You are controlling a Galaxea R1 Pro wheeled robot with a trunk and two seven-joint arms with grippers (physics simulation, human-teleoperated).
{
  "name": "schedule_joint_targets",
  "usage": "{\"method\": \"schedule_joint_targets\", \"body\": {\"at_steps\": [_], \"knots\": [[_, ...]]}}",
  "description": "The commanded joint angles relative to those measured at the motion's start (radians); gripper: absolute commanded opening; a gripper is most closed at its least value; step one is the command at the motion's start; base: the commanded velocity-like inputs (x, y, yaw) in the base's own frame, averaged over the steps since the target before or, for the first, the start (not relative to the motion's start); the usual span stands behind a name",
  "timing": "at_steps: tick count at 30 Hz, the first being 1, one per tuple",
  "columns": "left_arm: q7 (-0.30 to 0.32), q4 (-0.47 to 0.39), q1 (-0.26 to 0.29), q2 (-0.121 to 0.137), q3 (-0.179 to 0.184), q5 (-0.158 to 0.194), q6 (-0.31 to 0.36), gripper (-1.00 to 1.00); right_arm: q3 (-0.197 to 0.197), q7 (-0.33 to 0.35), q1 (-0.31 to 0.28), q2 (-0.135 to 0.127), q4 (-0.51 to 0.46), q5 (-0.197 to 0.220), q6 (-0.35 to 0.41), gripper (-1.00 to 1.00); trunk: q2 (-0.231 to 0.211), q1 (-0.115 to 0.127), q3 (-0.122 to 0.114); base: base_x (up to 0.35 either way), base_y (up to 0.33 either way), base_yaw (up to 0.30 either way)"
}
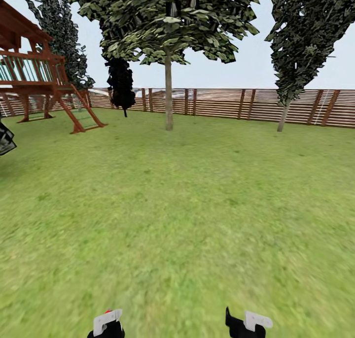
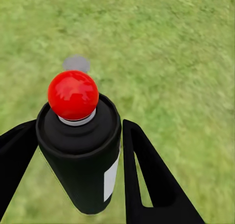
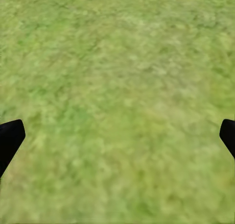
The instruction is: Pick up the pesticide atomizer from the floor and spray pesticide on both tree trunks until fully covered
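The left pincer (image 2: 78, 150) grips a black spray can with a red knob, the pesticide atomizer (image 2: 81, 155), nozzle forward, ready for spraying. The right pincer (image 3: 117, 136) hangs released over grass. The nearest tree trunk (image 1: 168, 96) stands well ahead by the fence (image 1: 231, 104).

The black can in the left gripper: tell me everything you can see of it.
The black cylindrical spray can has a glossy round red cap on a pale grey collar and a white label strip down its side. It sits upright between the left gripper's two black fingers, which close against its sides. Blurred green grass lies beyond it. The head view shows its red tip at the left gripper.
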State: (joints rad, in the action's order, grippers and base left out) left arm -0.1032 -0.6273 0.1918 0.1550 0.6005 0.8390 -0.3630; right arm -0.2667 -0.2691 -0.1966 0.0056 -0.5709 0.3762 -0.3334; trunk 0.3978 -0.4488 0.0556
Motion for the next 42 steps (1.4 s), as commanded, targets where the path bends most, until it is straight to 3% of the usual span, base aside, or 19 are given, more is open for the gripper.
{"method": "schedule_joint_targets", "body": {"at_steps": [1, 42], "knots": [[-0.010, -0.001, 0.001, 0.001, 0.008, 0.003, -0.005, -1.00, -0.008, -0.006, -0.001, -0.001, 0.000, 0.010, -0.006, 1.00, 0.002, -0.001, 0.002, 0.339, 0.000, 0.000], [-0.010, -0.004, 0.001, 0.002, 0.008, 0.003, -0.005, -1.00, 0.005, -0.003, -0.001, -0.003, 0.002, 0.025, -0.006, 1.00, 0.002, -0.001, 0.002, 0.339, 0.000, 0.000]]}}
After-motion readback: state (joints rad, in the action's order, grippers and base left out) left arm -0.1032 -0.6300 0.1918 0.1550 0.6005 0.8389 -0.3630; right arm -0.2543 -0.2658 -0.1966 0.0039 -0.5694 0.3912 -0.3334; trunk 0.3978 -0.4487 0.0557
